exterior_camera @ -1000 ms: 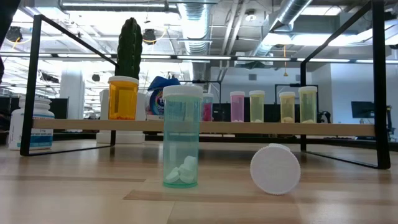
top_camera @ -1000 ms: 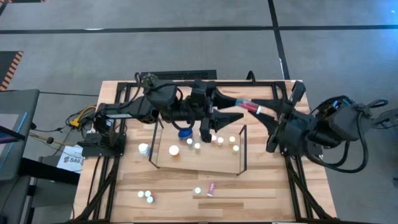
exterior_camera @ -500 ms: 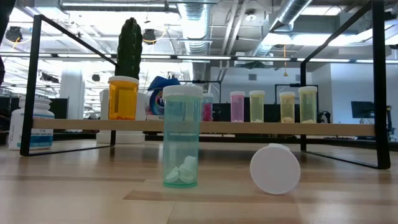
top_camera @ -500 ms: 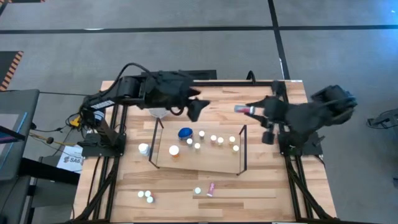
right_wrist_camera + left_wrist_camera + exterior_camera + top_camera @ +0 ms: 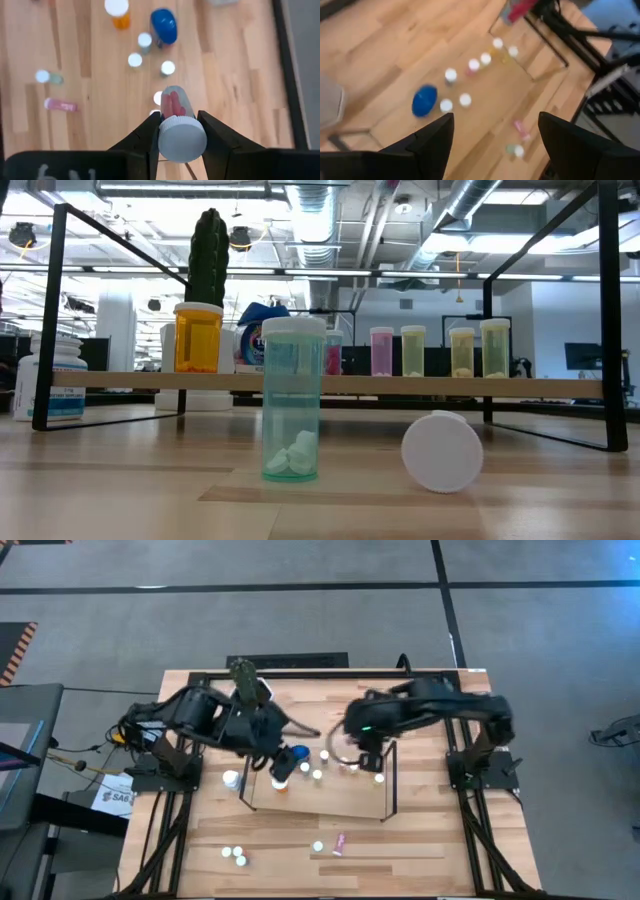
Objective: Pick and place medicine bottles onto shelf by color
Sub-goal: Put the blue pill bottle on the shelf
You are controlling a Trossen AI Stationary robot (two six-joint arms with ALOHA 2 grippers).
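My right gripper [image 5: 179, 132] clamps a pink bottle [image 5: 176, 121] over the shelf's [image 5: 330, 800] 3 o'clock end; left gripper [image 5: 495, 137] spread, empty. Several bottles shelved; about five remain at 6 o'clock on the table [image 5: 420, 840].

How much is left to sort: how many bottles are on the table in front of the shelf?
5. Front left: three white-capped bottles. Near the middle: a teal bottle upright, a pink bottle lying beside it. None seems hidden.
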